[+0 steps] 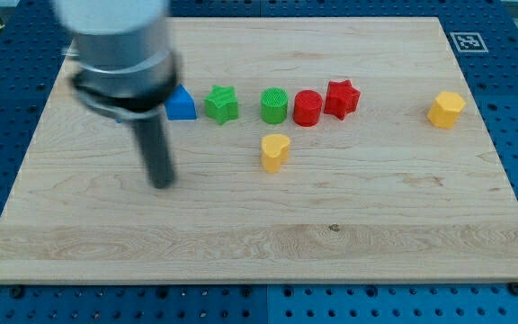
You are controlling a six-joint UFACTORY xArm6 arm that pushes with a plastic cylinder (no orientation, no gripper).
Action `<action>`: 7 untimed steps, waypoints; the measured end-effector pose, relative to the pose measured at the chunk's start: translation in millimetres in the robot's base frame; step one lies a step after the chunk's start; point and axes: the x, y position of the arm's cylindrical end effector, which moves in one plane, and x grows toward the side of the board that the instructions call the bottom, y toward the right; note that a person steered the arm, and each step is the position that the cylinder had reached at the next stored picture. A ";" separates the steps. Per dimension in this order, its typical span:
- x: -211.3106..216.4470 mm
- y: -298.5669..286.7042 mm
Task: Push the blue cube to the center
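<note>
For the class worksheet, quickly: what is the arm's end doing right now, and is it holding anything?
My tip: a bare rod, holding nothing, touching no block; it sits toward the view's bottom-left of the blue block.

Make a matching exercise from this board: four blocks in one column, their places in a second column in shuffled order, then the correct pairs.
Column one:
1. blue block
2. yellow heart block
3. red star block
4. yellow hexagon block

Column two:
A. alone near the board's right edge in the view
B. just below the row, under the green cylinder
C. left end of the row, beside the green star block
D. right end of the row, touching the red cylinder

Pairs: 1-C, 2-B, 3-D, 4-A

My tip sits below and left of the blue block, not touching it.
</note>
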 end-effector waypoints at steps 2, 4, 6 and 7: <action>-125.8 -138.2; -159.1 -72.7; -124.0 -49.0; -108.6 -48.4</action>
